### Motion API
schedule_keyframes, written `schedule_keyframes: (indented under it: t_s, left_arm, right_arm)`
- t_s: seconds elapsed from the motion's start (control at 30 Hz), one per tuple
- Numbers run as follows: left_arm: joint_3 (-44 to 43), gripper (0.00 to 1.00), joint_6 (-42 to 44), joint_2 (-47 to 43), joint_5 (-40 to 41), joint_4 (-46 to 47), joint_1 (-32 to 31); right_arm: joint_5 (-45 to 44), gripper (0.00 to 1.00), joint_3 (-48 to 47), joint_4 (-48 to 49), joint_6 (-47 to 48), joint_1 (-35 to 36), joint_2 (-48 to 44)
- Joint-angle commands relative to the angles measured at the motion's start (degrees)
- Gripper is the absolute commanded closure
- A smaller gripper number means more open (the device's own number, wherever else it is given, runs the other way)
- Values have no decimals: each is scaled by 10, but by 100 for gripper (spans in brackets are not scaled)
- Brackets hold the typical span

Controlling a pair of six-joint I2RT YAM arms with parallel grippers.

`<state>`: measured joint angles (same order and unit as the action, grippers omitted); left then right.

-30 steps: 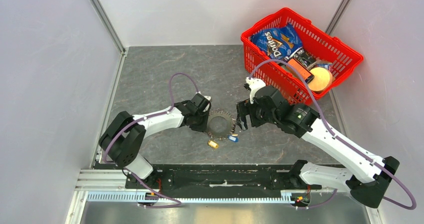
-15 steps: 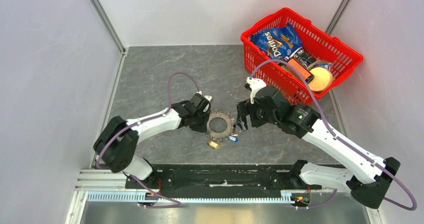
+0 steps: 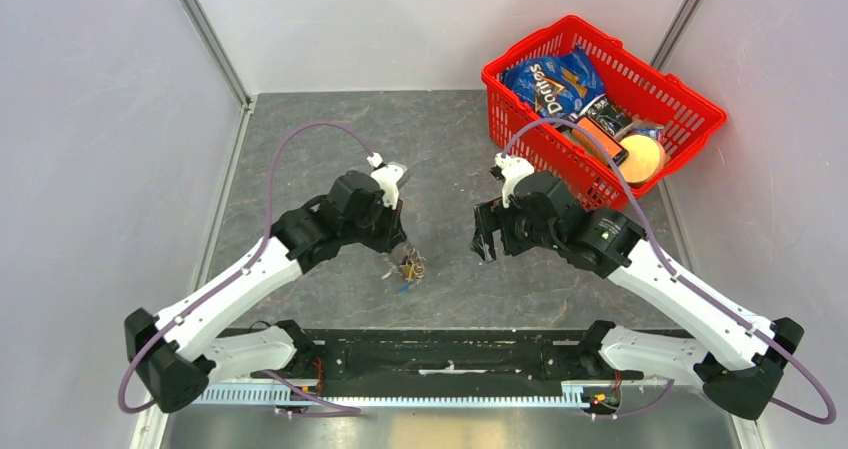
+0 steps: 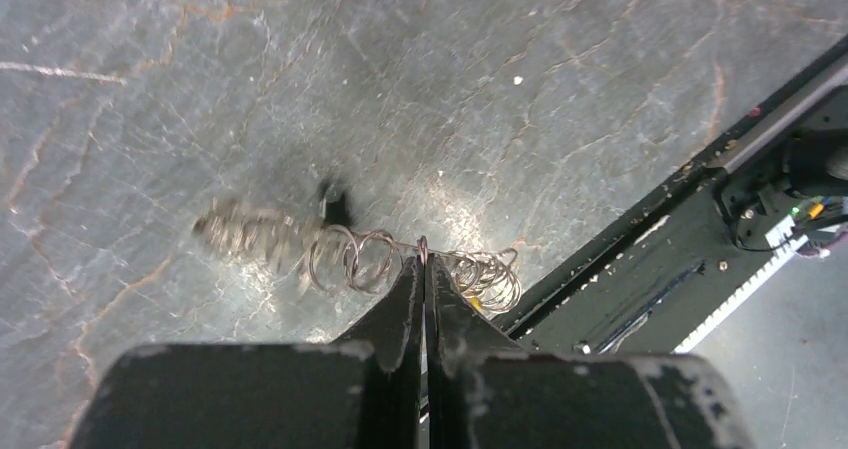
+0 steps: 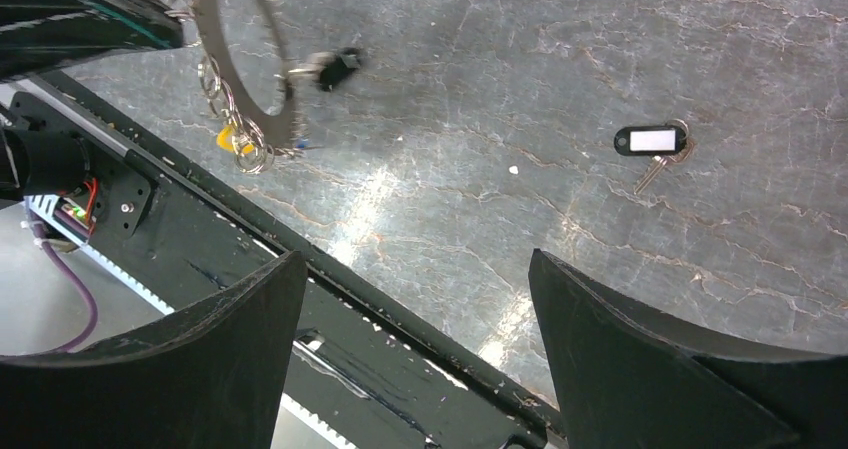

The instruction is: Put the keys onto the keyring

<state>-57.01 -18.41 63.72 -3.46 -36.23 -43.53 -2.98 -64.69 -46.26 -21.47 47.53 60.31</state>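
**Keyring aloft on a thin grip, black tag loose on the tabletop**

Your left pincer point(image 4: 422, 259) is clamped shut on the bare edge of the keyring point(image 5: 285, 114), which hangs clear of the tabletop point(image 5: 480, 89) near its front edge. From the left wrist you see the ring edge-on, with its wire loops smeared by blur. A yellow key point(image 5: 228, 137) and a dark-headed key point(image 5: 340, 66) dangle from it, and a blue one point(image 3: 403, 287) shows below it from above. Whether each is properly threaded on, you cannot tell.

Your right pincer point(image 5: 415, 264) stands wide open and empty, facing the ring across a gap. Well apart from the ring, a black label tag point(image 5: 652, 141) lies flat on the tabletop with a small silver key point(image 5: 655, 174) touching it. This looks like the piece left to add.

Watch these risks:

- The ring may pivot or slip, because only the fingertips pinch a narrow metal rim and the dangling keys load it unevenly.
- If it drops, it could land on the black frame at the front edge.
- The tag lies flat and thin, so closing on it from too high may skid it away instead of lifting it.
- Bringing the two arms together for threading risks one pincer knocking the ring.
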Motion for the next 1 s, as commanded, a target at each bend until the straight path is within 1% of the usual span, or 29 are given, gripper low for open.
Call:
schedule_keyframes:
  t_s: [0.0, 0.1, 0.2, 0.23, 0.27, 0.33, 0.37, 0.57, 0.63, 0.83, 0.97]
  left_arm:
    - [-42, 98, 59, -52, -36, -10, -2]
    - [-59, 98, 81, -75, -66, -9, -2]
    - [-71, 98, 100, -94, -120, -9, -2]
    - [-72, 96, 108, -101, -141, -7, -2]
    - [-73, 92, 117, -109, -165, -6, -2]
    - [-73, 79, 130, -123, -196, -7, -2]
    - [-73, 77, 136, -129, -211, -8, -2]
    - [-80, 76, 158, -148, -269, -12, -2]
    - [-85, 77, 161, -149, -276, -12, -2]
    - [-80, 82, 150, -147, -267, -13, -2]
    - [-57, 80, 122, -144, -210, -13, -2]
  right_arm:
    - [9, 10, -37, -4, -4, 4, -15]
    - [14, 10, -49, -14, -3, 5, -18]
    - [27, 11, -62, -21, 1, 5, -17]
    - [28, 10, -67, -24, 0, 5, -17]
    - [28, 10, -70, -24, 2, 5, -17]
    - [54, 10, -79, -25, 2, 6, -19]
    - [62, 10, -83, -24, 2, 7, -21]
    - [124, 10, -104, -21, 8, 9, -27]
    - [139, 10, -109, -22, 11, 11, -27]
    - [125, 10, -93, -23, 5, 12, -31]
    - [126, 10, -71, -22, -4, 12, -27]
